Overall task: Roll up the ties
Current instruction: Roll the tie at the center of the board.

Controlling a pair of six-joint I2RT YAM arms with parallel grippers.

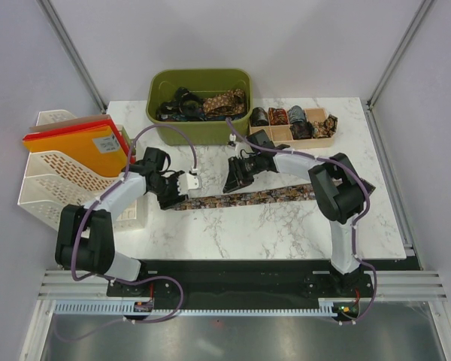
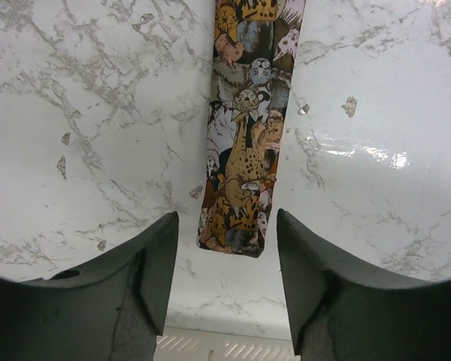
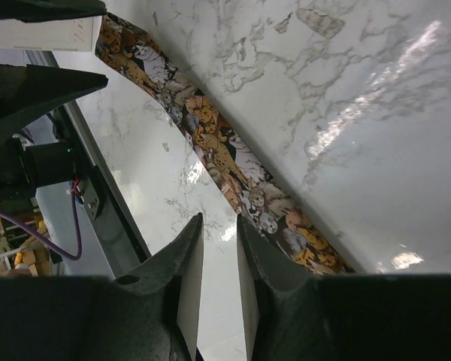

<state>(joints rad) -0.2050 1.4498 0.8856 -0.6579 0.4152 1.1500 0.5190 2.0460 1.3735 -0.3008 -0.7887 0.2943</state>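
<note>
One tie (image 1: 248, 198) with a brown-gold animal print lies flat and unrolled across the marble table. Its narrow squared end (image 2: 235, 229) rests just ahead of my left gripper (image 2: 225, 216), which is open wide with nothing between its fingers. In the top view the left gripper (image 1: 182, 188) hovers over that left end. My right gripper (image 1: 231, 180) stands above the tie's middle. Its fingers (image 3: 188, 256) are only a narrow gap apart, empty, and the tie (image 3: 233, 162) passes just beside the right gripper (image 3: 219, 219).
A green bin (image 1: 203, 129) at the back holds several loose ties. Next to it a tan divided tray (image 1: 327, 140) holds rolled ties. A white basket (image 1: 56, 169) with orange folders (image 1: 79, 143) stands at the left edge.
</note>
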